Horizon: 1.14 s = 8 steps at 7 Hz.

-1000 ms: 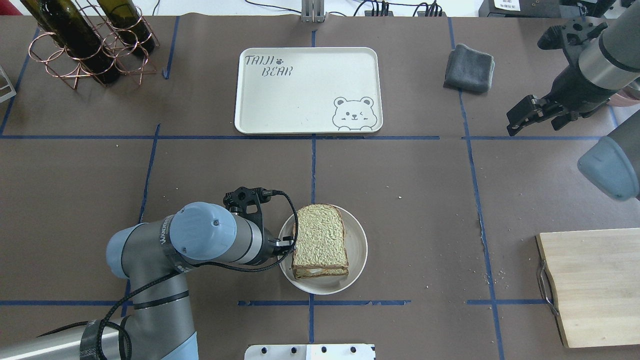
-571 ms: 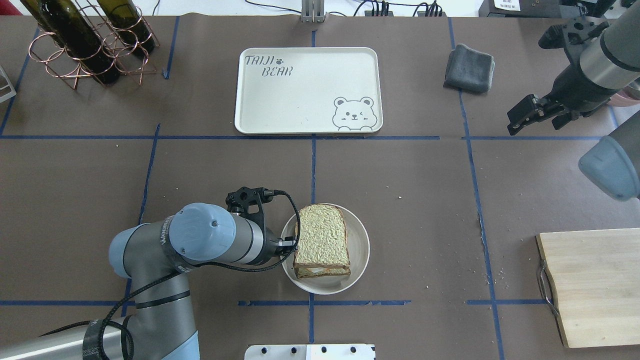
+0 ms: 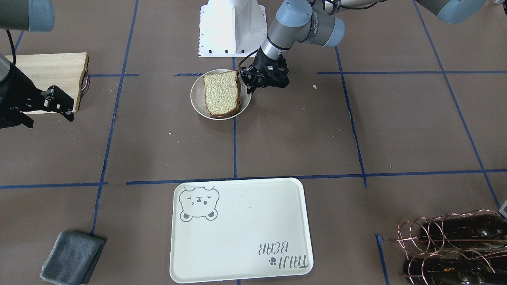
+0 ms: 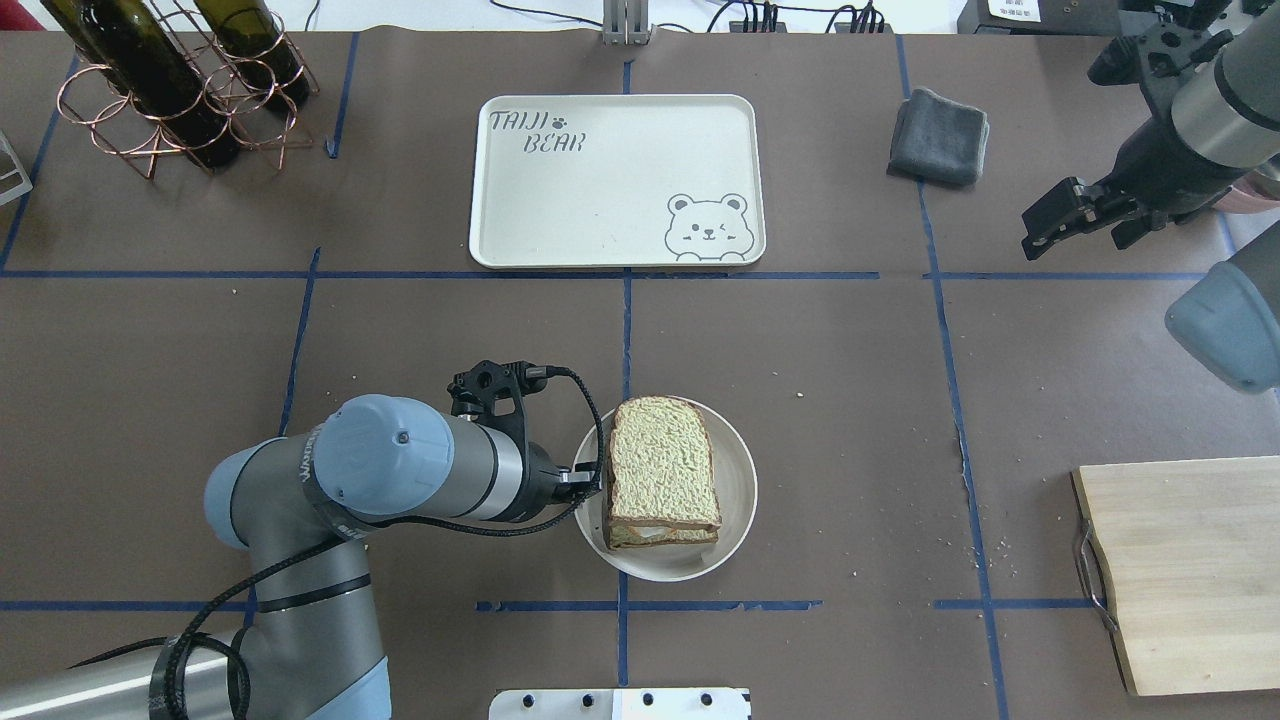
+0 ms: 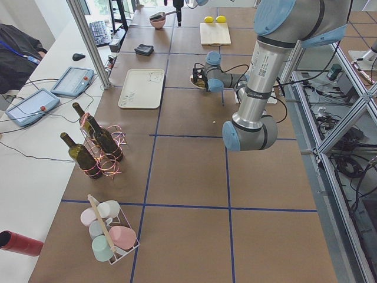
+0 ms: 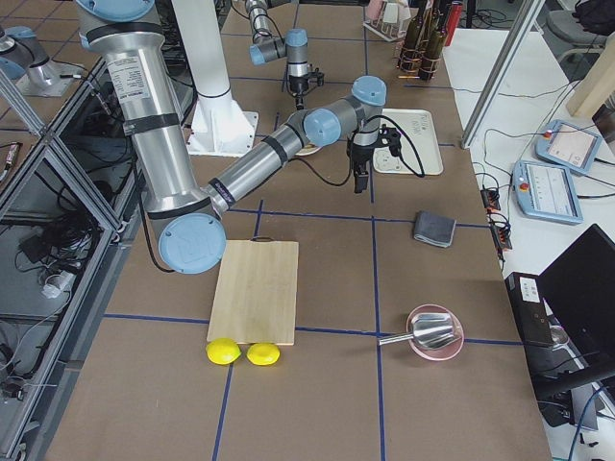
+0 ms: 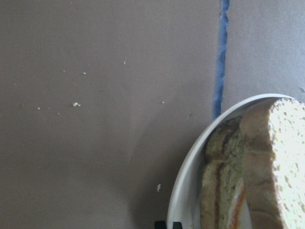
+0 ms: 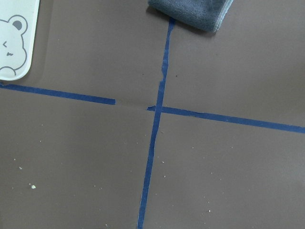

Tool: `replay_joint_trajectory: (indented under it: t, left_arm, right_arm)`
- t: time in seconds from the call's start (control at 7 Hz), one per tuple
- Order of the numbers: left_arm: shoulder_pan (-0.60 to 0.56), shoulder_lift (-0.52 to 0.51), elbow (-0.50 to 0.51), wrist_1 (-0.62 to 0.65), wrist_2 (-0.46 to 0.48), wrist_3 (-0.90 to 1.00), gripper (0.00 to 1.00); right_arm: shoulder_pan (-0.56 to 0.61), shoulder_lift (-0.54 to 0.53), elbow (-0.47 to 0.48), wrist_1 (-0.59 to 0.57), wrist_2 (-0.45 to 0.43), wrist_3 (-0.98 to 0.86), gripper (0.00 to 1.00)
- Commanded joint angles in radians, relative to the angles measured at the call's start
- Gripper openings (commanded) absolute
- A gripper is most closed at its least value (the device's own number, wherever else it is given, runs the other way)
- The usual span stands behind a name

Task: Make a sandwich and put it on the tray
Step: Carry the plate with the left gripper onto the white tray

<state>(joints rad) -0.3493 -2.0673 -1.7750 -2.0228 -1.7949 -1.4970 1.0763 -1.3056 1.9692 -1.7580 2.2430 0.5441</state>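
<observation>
While my left gripper point(image 4: 591, 486) sits low against the left rim of the small round plate point(image 4: 738, 500), the sandwich point(image 4: 662, 480) lies on that plate just to the gripper's right, almost touching it. Both bread slices are stacked, and a strip of white egg shows at the near edge. My wrist hides the fingers from above and the wrist camera shows only dark tips at the rim, but the jaws are clamped on it.

The sandwich's long axis runs away from my base, toward the cream bear tray point(image 4: 600, 200). The tray is bare and lies well apart from the plate, straight ahead and slightly to my left. My left arm is much the nearer one. My right gripper point(image 4: 1070, 232) hangs far off to the right near the grey cloth point(image 4: 938, 135), its jaws spread and empty. I judge the coming move to be a forward carry to the tray.

Against a second ago, plate and sandwich together have slid a little to my right — more of the plate now lies past the blue tape line point(image 4: 627, 330) — and my left wrist has followed. The right gripper has barely moved.
</observation>
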Motion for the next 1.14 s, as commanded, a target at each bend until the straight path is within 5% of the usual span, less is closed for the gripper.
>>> replay_joint_trajectory:
  t: [0.0,0.29,0.71,1.0]
  left_arm:
    - [-0.093,-0.005,-0.015,-0.004,-0.085,-0.043,0.0]
    - [-0.222,-0.055,0.014,0.001,-0.123,-0.144,0.0]
    - [-0.321,-0.282,0.336,-0.005,-0.127,-0.351,0.0]
    - [-0.362,-0.328,0.505,-0.106,-0.117,-0.512,0.0]
  right_arm:
    - [0.004,-0.013,0.005,0.0,0.0,0.007,1.0]
    - [0.051,-0.037,0.008,0.0,0.007,-0.009,1.0]
    - [0.051,-0.064,0.008,0.0,0.006,-0.006,1.0]
    - [0.051,-0.076,0.007,0.0,0.006,-0.003,1.0]
